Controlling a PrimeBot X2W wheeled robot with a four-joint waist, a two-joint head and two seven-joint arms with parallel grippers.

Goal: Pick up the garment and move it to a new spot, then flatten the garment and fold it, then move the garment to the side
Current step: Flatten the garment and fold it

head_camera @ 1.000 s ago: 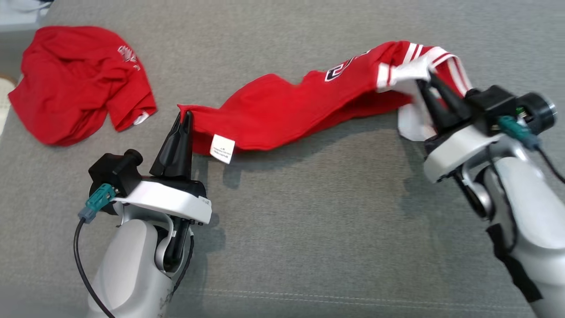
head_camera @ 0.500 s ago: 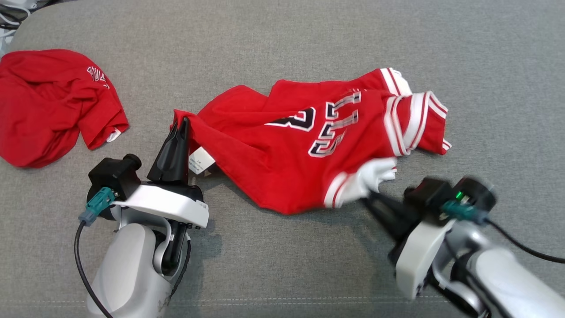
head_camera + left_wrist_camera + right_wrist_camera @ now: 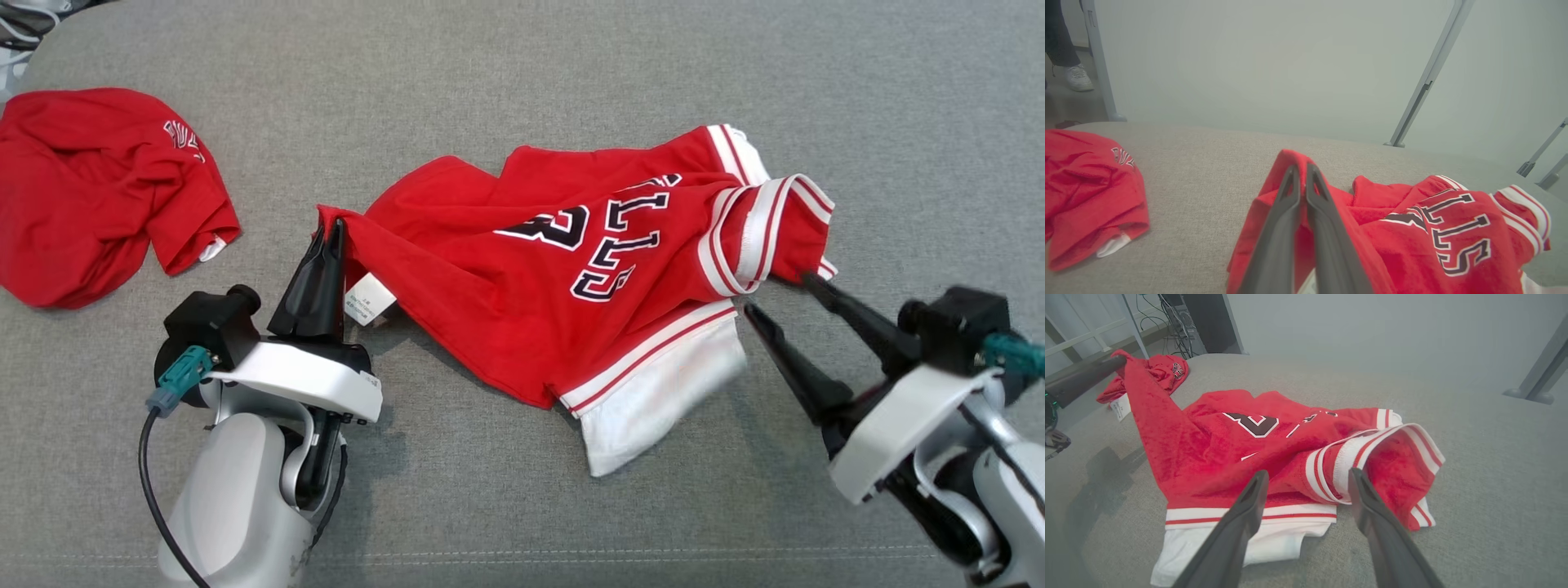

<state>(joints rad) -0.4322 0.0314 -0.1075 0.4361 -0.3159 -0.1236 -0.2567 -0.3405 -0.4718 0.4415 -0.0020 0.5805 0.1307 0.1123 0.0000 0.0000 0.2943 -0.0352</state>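
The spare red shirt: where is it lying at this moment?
In the head view the spare red shirt lies crumpled at the far left of the grey cushion, apart from the jersey and beyond the left gripper, to its left.

The garment (image 3: 522,269) is lying across the middle of the padded surface (image 3: 522,73), stretching from left to right. The left gripper (image 3: 331,233) is sitting at the garment's left corner with the cloth between its fingers. A label (image 3: 367,300) is hanging just right of that gripper, at the garment's near-left edge. The right gripper (image 3: 775,292) is hovering just off the garment's right end (whether it is touching cannot be told), with its fingers pointing toward the garment. A second garment (image 3: 90,196) is lying well to the left of the garment, apart from it.
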